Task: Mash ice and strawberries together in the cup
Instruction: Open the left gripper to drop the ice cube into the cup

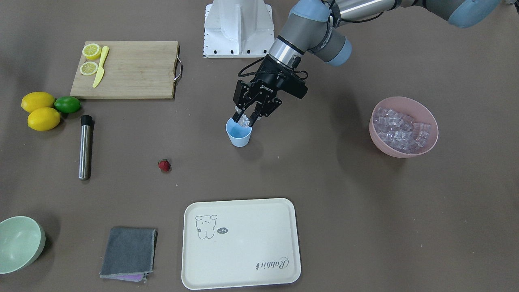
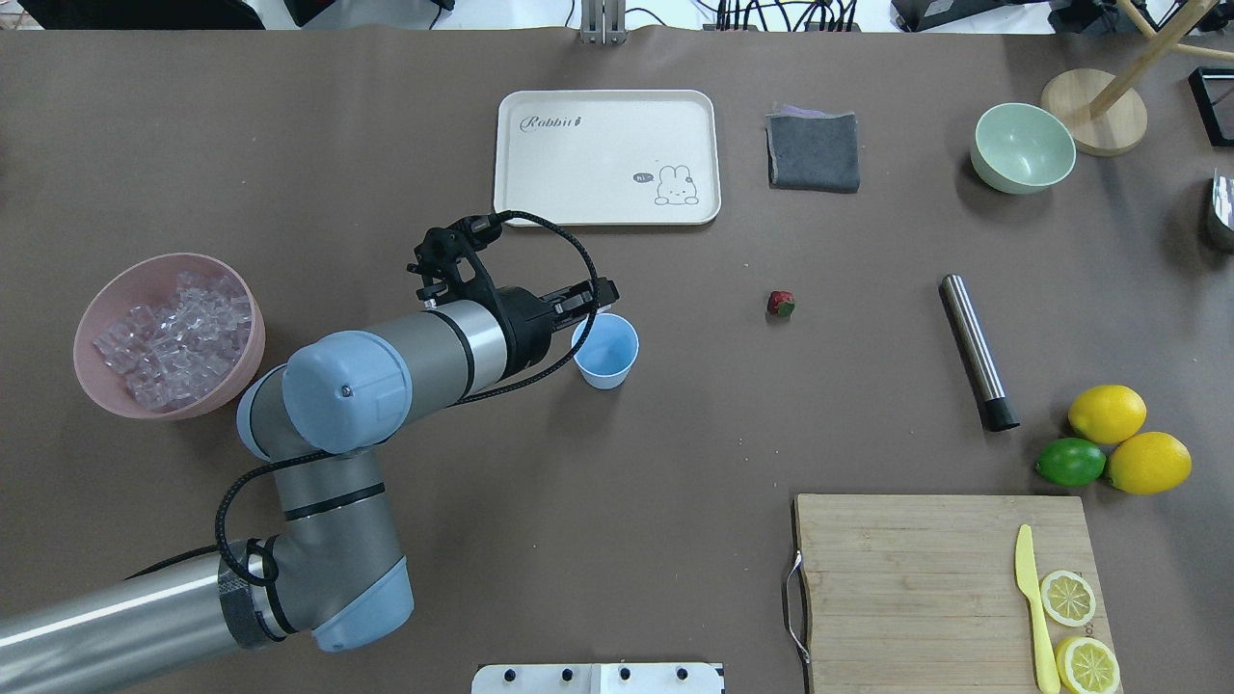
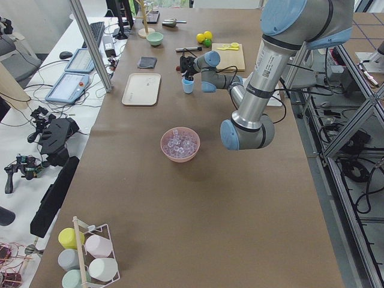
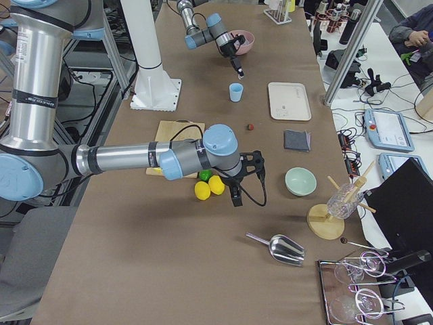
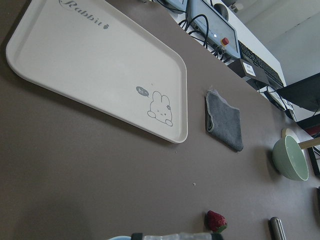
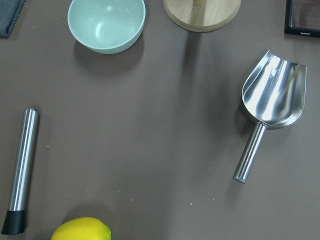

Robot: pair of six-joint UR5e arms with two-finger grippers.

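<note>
Over cup [image 1: 238,138] rim, tool [image 1: 245,119] seemingly gripping ice [image 1: 243,121]

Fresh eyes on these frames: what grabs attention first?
The left gripper pinching a clear ice cube right over the mouth of the light-blue cup, in the middle of the scene. Next, the pink bowl heaped with ice toward the robot's left end, and the lone red strawberry lying on the cup's other side.

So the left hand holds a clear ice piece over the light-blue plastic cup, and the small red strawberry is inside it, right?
No: the small red strawberry lies on the table, apart from the light-blue plastic cup, as the front-facing view shows. The rest is right.
</note>
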